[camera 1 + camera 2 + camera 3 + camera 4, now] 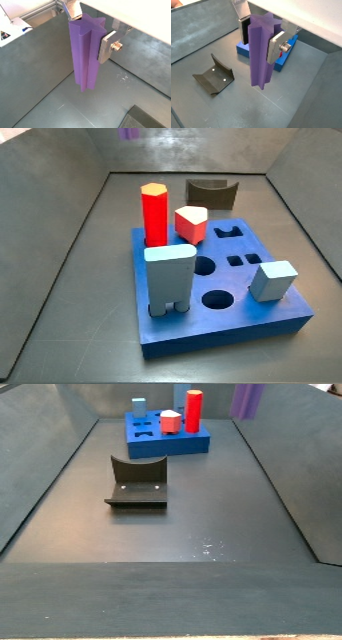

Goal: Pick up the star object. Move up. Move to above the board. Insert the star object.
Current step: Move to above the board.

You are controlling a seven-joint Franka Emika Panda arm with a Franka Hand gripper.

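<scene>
My gripper [89, 30] is shut on the star object [85, 55], a tall purple prism with a star-shaped section, and holds it upright off the grey floor. Both wrist views show its silver fingers [275, 47] pressed on opposite sides near the star object's top [260, 50]. The board [227, 333], a thick blue block with shaped holes, lies behind the star object in a wrist view [242, 49]. In a side view the star object [249, 399] hangs to the right of the board [160, 446]; the gripper is out of that view.
On the board stand a red hexagonal post [156, 213], a red-and-white piece [191, 225] and two light blue blocks [170, 278]. The dark fixture [138, 481] stands on the floor beside the board [214, 75]. Grey walls enclose the floor.
</scene>
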